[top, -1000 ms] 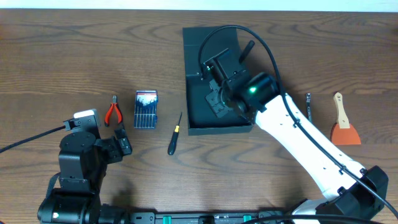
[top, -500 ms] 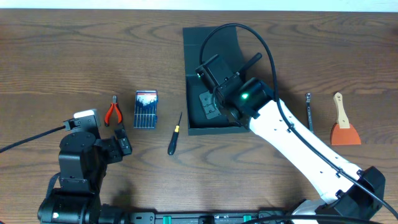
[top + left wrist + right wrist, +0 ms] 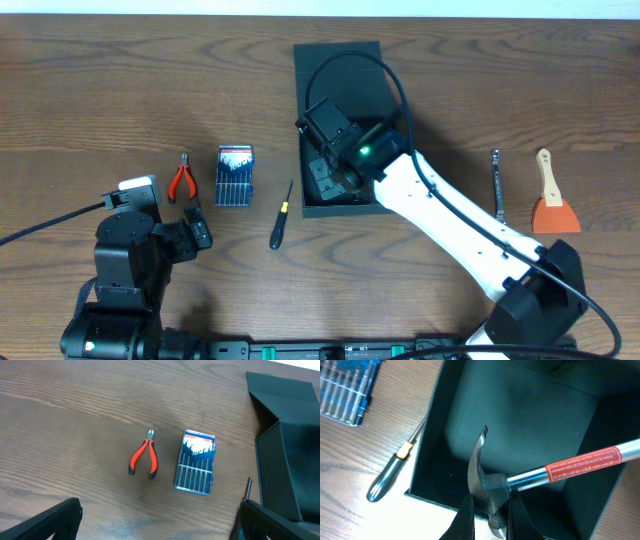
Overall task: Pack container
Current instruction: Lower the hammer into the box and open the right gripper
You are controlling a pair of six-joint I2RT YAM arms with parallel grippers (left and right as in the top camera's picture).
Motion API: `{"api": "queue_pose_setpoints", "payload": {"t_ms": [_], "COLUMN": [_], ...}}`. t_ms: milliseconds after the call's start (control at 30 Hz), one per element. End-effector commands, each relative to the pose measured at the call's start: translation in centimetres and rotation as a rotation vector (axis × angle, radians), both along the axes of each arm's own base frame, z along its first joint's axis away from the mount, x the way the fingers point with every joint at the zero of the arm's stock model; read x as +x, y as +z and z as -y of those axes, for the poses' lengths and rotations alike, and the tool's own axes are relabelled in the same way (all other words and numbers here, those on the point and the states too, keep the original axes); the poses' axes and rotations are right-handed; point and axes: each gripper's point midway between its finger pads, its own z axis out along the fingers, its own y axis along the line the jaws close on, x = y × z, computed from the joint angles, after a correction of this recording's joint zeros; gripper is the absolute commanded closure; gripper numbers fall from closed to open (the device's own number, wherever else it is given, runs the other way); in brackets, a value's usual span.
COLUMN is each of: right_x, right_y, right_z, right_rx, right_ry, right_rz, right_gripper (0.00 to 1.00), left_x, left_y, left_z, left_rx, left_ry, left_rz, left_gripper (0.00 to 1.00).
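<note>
Clamping a hammer (image 3: 492,482) by its head, the right gripper (image 3: 491,517) holds it above the box (image 3: 340,60); the left gripper (image 3: 157,522) sits apart, jaws wide open.

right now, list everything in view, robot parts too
container: 1, dark teal, open, mid-table
hammer: 1, steel, red label, held over container
screwdriver: 1, black, yellow band, left of container
bit case: 1, blue, left of screwdriver
pliers: 1, red handles, left of bit case
slim tool: 1, grey, right of container
scraper: 1, wood handle, orange blade, far right
table: 1, brown wood
left hand: 1, black, open, empty, left side
right hand: 1, black, shut on hammer, over container
</note>
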Motion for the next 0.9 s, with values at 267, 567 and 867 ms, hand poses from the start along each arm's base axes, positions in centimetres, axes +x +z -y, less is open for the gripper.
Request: {"api": "queue_pose_setpoints", "payload": {"t_ms": [267,567,867], "right_x": [-0.1,-0.3,0.0], "right_y": [-1.9,-3.4,-3.3], "right_z": [-0.6,-0.9,-1.1], "right_rx": [-0.009,-0.019,-0.01], "right_ry": [-0.029,-0.024,-0.024], "right_rz": [-0.045,-0.084,-0.073], "right_gripper": [0.99,0.99,0.99], "left_x": [0.2,0.2,0.2], "left_y": [1.1,1.1,1.1], "left_z": [0.1,0.1,0.1], "left_rx": [-0.019,-0.019,-0.019], "left_ry": [0.003,0.003,0.003], "left_rz": [0.026,0.026,0.026], "left_gripper": [0.01,0.02,0.02]}}
